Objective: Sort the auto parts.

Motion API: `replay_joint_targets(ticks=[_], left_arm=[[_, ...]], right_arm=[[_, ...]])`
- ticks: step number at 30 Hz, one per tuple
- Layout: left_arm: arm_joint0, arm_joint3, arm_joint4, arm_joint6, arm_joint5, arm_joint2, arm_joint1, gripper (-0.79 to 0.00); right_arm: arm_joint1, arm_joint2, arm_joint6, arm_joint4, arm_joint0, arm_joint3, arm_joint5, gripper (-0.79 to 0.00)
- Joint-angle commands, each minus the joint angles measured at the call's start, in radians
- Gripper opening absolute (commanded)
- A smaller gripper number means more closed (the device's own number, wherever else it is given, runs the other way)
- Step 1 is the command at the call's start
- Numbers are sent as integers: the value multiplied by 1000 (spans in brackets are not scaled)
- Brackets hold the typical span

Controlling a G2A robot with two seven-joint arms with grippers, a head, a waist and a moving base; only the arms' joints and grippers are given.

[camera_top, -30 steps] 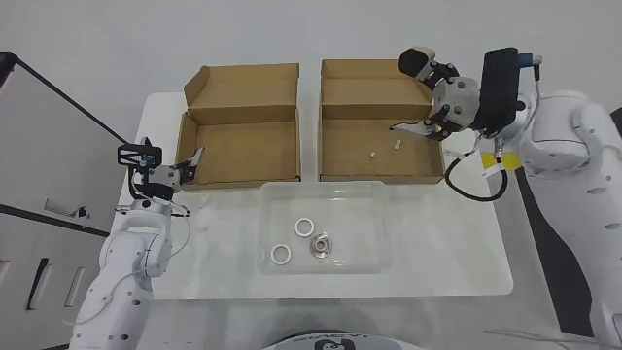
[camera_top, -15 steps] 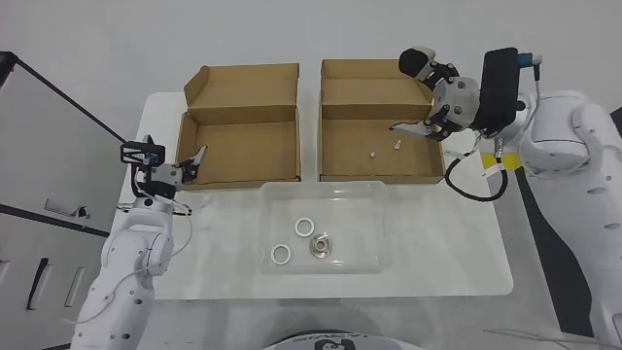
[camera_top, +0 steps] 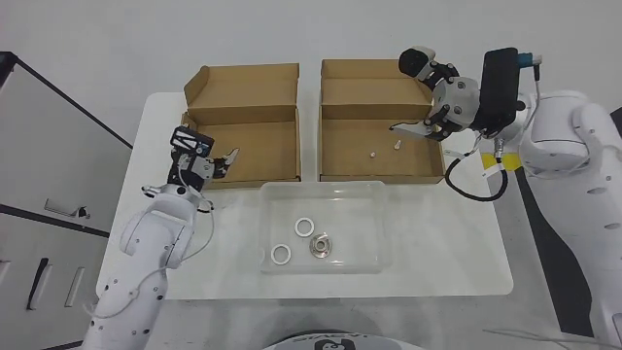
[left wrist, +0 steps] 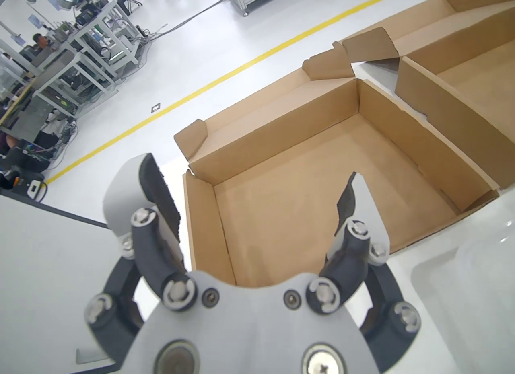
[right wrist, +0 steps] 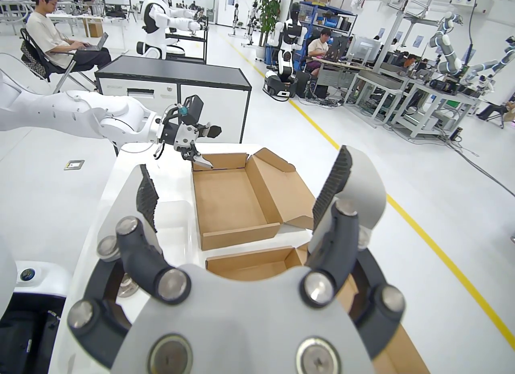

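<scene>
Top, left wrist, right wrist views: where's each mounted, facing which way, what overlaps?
Top view: on the robot overhead, looking down on the table; left gripper and right gripper both show.
Left wrist view: behind its own open gripper, facing into the left box.
Right wrist view: behind its own open gripper, facing across the right box towards the left gripper.
Shared: the left box in all three; the left gripper in top and right wrist views.

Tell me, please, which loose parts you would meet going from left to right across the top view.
In the clear tray: near white ring → far white ring → metal disc. Then in the right cardboard box: small pale piece → second small piece.
</scene>
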State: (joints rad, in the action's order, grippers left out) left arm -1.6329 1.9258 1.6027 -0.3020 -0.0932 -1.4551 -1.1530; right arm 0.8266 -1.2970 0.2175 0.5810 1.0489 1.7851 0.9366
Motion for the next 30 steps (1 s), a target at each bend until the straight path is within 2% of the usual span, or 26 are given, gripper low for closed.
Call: replay_joint_targets(ticks=[1, 10, 19, 30], left_arm=[[20, 1, 20, -48, -20, 19, -1, 0], [96, -5, 116, -170, -129, 106, -4, 0], [150, -16, 212, -211, -218, 178, -7, 0], [177, -30, 315, -252, -344, 227, -4, 0]], right_arm=[[0, 0, 0, 0, 0, 0, 0, 0], [0, 0, 0, 0, 0, 0, 0, 0], [0, 0, 0, 0, 0, 0, 0, 0], [0, 0, 0, 0, 0, 0, 0, 0]])
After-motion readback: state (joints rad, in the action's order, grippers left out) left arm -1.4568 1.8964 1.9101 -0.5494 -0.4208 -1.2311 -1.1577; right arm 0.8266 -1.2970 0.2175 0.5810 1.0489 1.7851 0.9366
